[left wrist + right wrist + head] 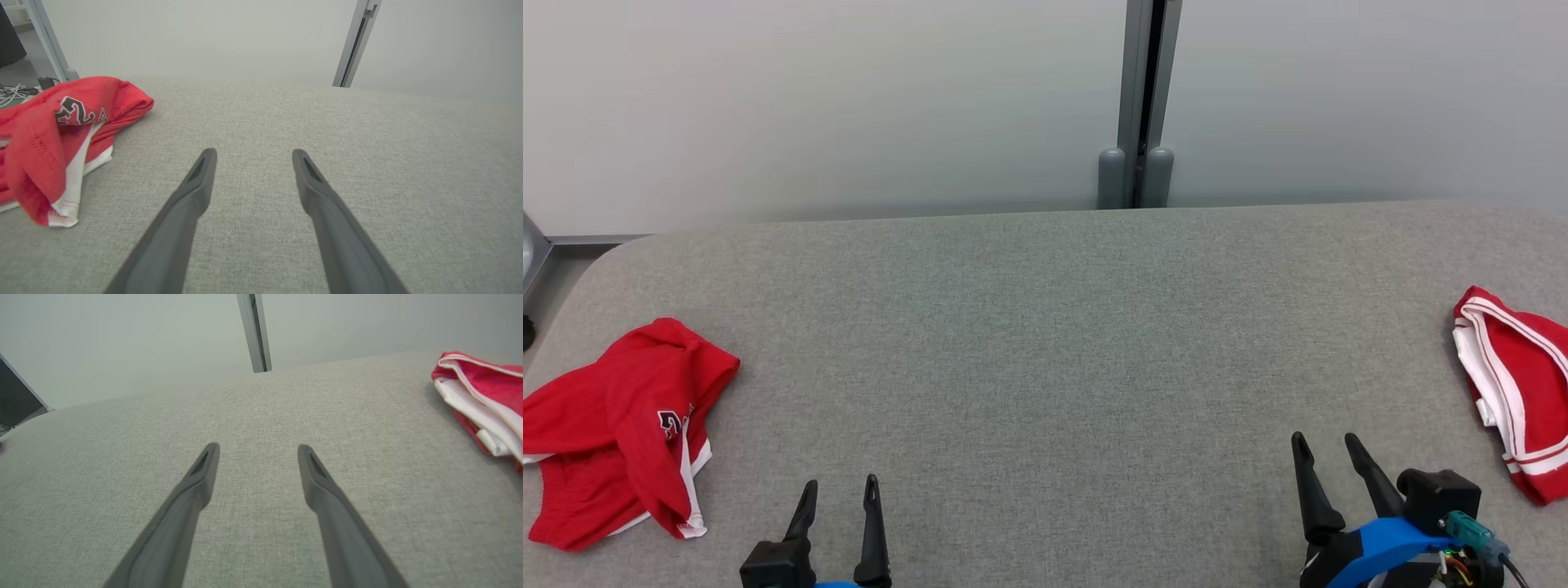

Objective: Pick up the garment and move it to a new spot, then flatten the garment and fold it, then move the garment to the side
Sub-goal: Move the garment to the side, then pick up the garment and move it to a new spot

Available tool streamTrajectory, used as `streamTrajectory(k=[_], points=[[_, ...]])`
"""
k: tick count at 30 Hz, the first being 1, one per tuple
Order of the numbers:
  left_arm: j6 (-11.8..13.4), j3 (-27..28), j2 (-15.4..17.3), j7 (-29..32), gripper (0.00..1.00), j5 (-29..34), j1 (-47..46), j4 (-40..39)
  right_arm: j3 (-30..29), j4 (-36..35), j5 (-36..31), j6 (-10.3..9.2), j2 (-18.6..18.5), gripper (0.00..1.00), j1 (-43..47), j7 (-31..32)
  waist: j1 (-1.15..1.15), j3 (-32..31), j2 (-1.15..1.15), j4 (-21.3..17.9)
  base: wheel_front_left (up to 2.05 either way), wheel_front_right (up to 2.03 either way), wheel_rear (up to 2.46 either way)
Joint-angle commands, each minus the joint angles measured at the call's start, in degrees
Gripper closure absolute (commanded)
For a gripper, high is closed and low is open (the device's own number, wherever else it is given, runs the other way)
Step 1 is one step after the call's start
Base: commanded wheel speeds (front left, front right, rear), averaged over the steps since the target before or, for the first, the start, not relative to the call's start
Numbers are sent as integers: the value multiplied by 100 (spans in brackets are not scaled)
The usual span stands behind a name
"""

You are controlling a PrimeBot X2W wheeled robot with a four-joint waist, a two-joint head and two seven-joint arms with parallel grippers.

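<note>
A crumpled red garment [621, 425] with white trim and a dark number lies at the left edge of the grey table [1062, 343]; the left wrist view has it [61, 134] at the left, apart from the fingers. My left gripper [840, 488] [253, 152] stands open near the front edge, to the right of that garment, empty. My right gripper [1327, 441] [258, 446] is open too, at the front right, holding nothing. A second red garment with white stripes [1519, 384] [482, 396], folded, lies at the table's right edge.
A grey post [1139, 106] rises behind the table's far edge against a pale wall. At the far left, beyond the table, cables [12, 92] lie on the floor beside a metal leg [47, 38].
</note>
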Motion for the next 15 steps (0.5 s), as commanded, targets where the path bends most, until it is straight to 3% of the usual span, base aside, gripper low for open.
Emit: streamTrajectory(k=[1,9,15], points=[[13,35,0,-1,0,-16,58,-34,14,-16,26,-2,-9,0,104,-27,1,1,0,3,0,0,0],[0,34,1,-1,0,-1,38,2,-13,-24,-43,-2,-8,0,148,-27,1,41,0,88,0,0,0],[39,56,0,-1,0,-61,-90,6,-21,-53,-82,-1,-8,0,162,-27,1,134,0,382,0,0,0]])
